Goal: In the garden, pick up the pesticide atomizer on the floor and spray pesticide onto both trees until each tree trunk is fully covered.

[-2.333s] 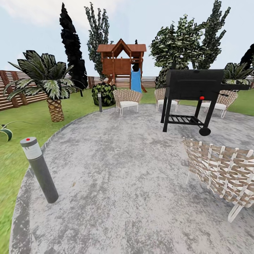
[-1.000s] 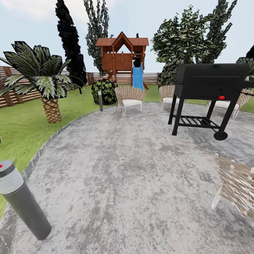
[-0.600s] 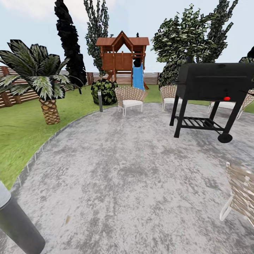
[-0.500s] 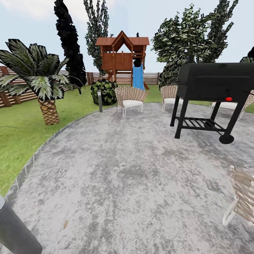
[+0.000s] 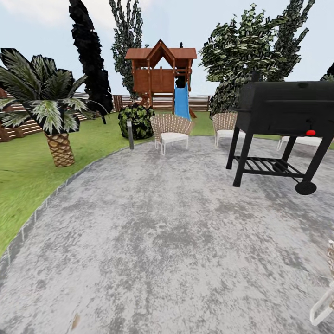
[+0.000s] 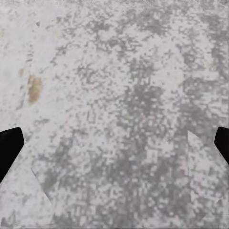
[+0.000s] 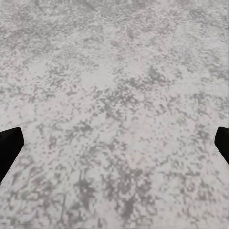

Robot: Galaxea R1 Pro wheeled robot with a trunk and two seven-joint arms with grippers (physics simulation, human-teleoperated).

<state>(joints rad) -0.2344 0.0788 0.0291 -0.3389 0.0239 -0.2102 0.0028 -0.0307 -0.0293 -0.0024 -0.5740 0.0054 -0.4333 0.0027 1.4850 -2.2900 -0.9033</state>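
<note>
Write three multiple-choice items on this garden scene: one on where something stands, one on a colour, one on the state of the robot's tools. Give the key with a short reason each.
1. Where does the black barbecue grill stand?
A. on the lawn beside the palm
B. on the grey paving, at the right of the head view
C. under the playhouse

2. What colour is the playhouse's slide?
A. blue
B. yellow
C. red

3. How are the two tools?
A. both shut on an atomizer
B. left shut, right open
C. both open, holding nothing

Key:
1 B: the barbecue grill has its legs and wheel on the grey paving.
2 A: the slide hanging from the playhouse is blue.
3 C: in each wrist view the dark fingertips of the left tool and the right tool sit at opposite edges, with bare paving between them.
</note>
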